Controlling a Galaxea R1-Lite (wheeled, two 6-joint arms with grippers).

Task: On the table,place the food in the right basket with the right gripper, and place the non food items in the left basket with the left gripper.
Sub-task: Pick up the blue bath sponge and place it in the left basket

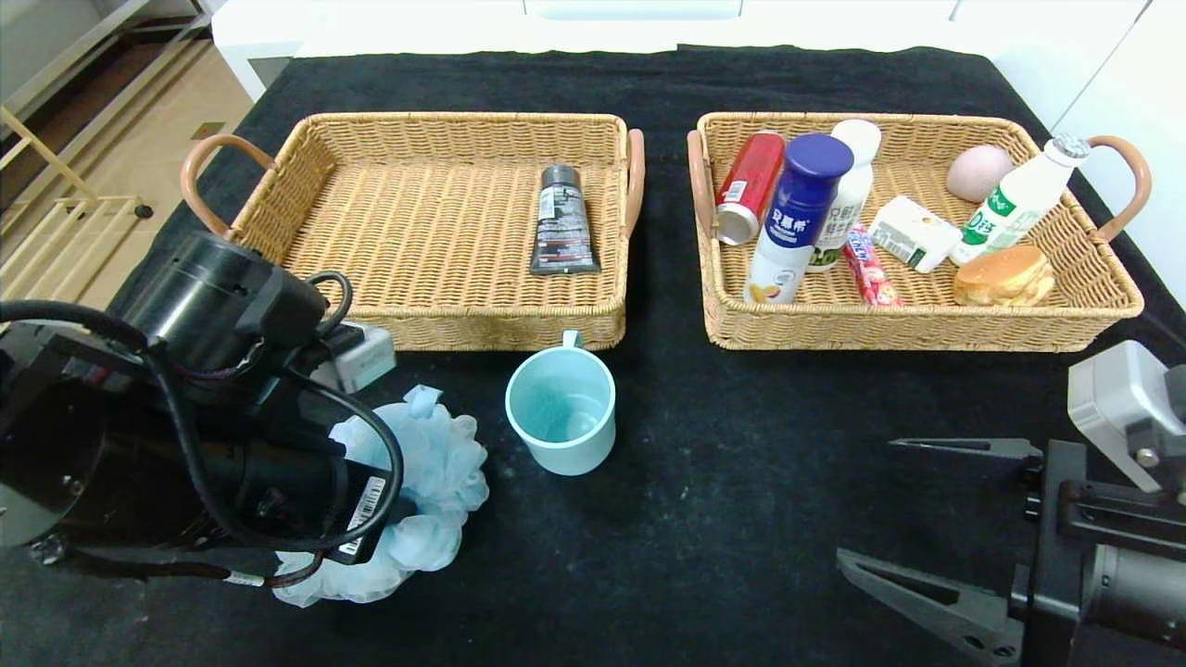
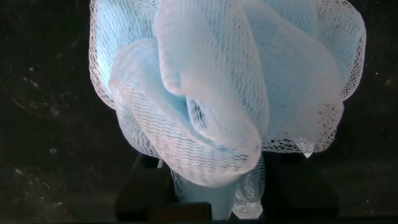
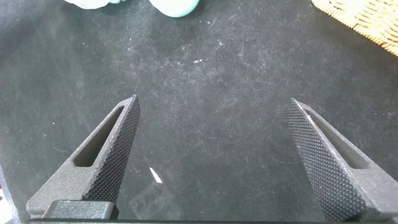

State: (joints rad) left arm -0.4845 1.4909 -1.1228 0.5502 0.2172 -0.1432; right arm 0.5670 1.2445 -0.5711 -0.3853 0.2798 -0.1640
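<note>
The pale-blue bath pouf [image 1: 435, 482] lies on the black table [image 1: 723, 482] at the near left. My left gripper [image 1: 371, 519] is pressed down into it and shut on the pouf [image 2: 217, 93], which hides its fingertips. The teal mug [image 1: 561, 412] stands upright in front of the left basket [image 1: 463, 122]. The dark tube [image 1: 562, 222] lies in that basket. The right basket [image 1: 927, 329] holds the blue-capped bottle [image 1: 797, 218], the squat white bottle [image 1: 848, 199] and the red candy stick [image 1: 871, 266]. My right gripper [image 1: 866, 500] hangs open and empty over bare cloth at the near right [image 3: 212, 102].
The right basket also holds a red can [image 1: 749, 185], a pink egg-shaped thing [image 1: 977, 171], a tall white bottle with green print [image 1: 1015, 204], a white box [image 1: 913, 232] and a bun [image 1: 1005, 275]. The mug's base [image 3: 177, 6] shows in the right wrist view.
</note>
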